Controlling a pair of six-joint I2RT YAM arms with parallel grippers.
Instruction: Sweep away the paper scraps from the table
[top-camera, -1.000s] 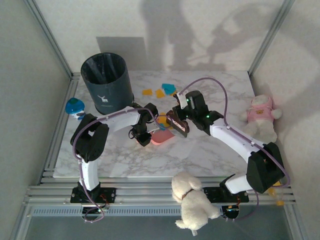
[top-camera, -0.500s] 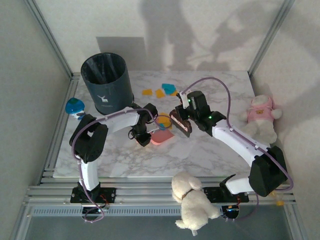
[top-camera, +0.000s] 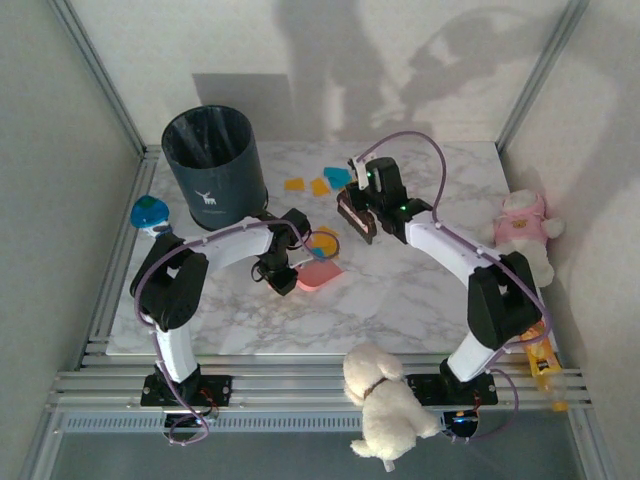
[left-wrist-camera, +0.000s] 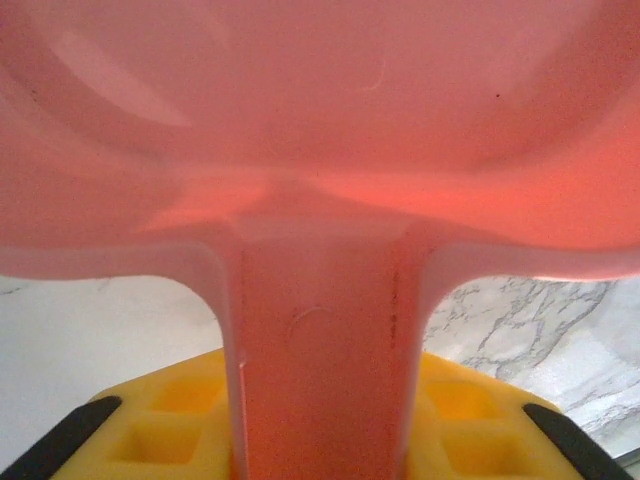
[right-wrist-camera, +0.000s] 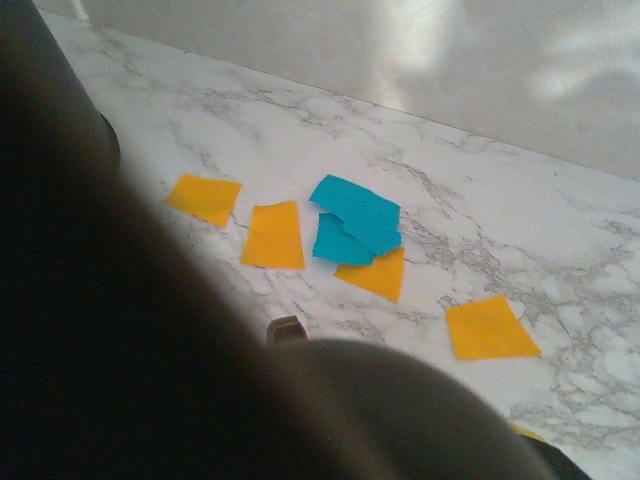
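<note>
Orange and teal paper scraps lie at the far middle of the marble table; a few more lie by the pink dustpan. My left gripper is shut on the dustpan's handle, yellow fingers on either side. My right gripper is shut on a dark brush just right of the far scraps. In the right wrist view the brush blocks the lower left, with the scraps spread ahead.
A dark bin stands at the far left, with a blue-green toy beside it. A pink plush sits at the right edge. A white plush dog lies on the near rail.
My right arm has carried the brush away from the dustpan, toward the far scraps. The left arm and dustpan have shifted slightly left.
</note>
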